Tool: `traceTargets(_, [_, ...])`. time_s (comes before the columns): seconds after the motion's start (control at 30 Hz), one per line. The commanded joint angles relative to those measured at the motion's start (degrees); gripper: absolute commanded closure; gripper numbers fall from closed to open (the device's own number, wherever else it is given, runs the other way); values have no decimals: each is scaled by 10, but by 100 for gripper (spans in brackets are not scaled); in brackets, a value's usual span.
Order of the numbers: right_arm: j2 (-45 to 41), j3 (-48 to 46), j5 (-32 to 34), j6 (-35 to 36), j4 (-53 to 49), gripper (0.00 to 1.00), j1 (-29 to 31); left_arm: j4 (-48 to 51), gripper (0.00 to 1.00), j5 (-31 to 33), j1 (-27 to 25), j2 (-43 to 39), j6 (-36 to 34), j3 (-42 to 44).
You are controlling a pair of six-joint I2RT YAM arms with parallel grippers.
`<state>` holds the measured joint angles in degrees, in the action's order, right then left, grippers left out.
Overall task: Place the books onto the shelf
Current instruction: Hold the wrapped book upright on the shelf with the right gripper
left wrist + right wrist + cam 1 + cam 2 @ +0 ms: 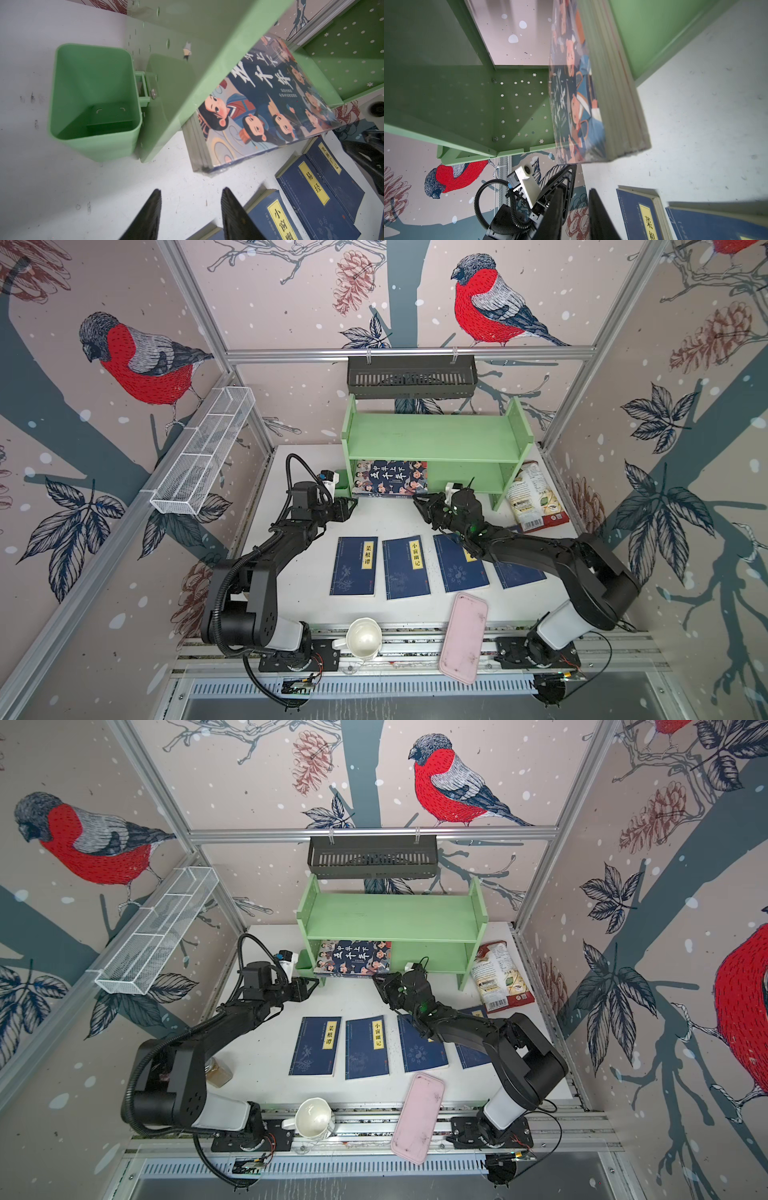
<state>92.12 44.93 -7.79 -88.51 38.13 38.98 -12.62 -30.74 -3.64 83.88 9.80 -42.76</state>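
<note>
Nearest me, on the front rail, stands a white ceramic mug (pixel 364 640) with nothing in it. Beside it a flat pink plastic tray (pixel 463 637) lies across the table edge, also bare.

Just beyond, the four thin navy-blue paperbacks with yellow title labels (pixel 354 566) lie flat in a row on the white table (pixel 299 593). None is lifted, and my right arm covers most of the last one. These four are what is left to do.

Past them my left claw (pixel 351 504) hangs with its fingers spread and nothing between them. My right claw (pixel 417 501) shows only a narrow gap and pinches nothing. Both point at the near edge of the larger book with cartoon figures and white Chinese characters (pixel 390 477).

That book sits at the left end of the lower tier of the light green two-tier wooden shelf (pixel 432 435), its near edge sticking out past the front. I judge it placed, perhaps needing a push, so roughly one book in five is done. The upper tier holds nothing.

A small green plastic cup (pixel 93 93) fixed outside the shelf's left panel is empty. A printed snack bag (pixel 534 497) lies by the right panel.

Farthest off, I see nothing in the white wire mesh basket (pixel 203 452) or the black slotted basket (pixel 411 377)
</note>
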Motion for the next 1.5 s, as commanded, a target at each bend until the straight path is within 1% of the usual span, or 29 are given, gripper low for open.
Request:
traceTargets(0.0, [13, 3, -6, -6, 47, 76, -1, -35, 52, 8, 0, 9, -14, -10])
traceTargets(0.1, [22, 6, -7, -8, 60, 76, -2, -44, 52, 9, 0, 15, -11, -13])
traceTargets(0.3, [37, 22, -12, -2, 51, 77, -8, -47, 52, 15, 0, 30, -7, -25])
traceTargets(0.4, [44, 24, -15, -2, 52, 82, -13, -51, 52, 13, 0, 38, 0, -29])
traceTargets(0.5, [49, 29, -19, 1, 56, 83, -15, -55, 52, 13, -1, 43, 7, -31])
traceTargets(0.67, [54, 47, -24, 21, 28, 84, -23, -60, 52, 13, -1, 44, 11, -33])
traceTargets(0.87, [61, 58, -32, 29, 23, 84, -29, -60, 52, 15, -1, 44, 14, -36])
traceTargets(1.0, [45, 59, -34, 45, 10, 82, -29, -60, 52, 9, -1, 46, 20, -36])
traceTargets(1.1, [12, 55, -13, 70, -32, 80, -20, -59, 52, 5, -1, 43, 20, -32])
traceTargets(1.23, [-26, 51, 14, 103, -95, 80, -8, -56, 52, -1, -1, 40, 16, -28])
traceTargets(1.47, [-25, 29, 12, 103, -87, 84, -10, -55, 52, 0, -1, 41, 17, -30])
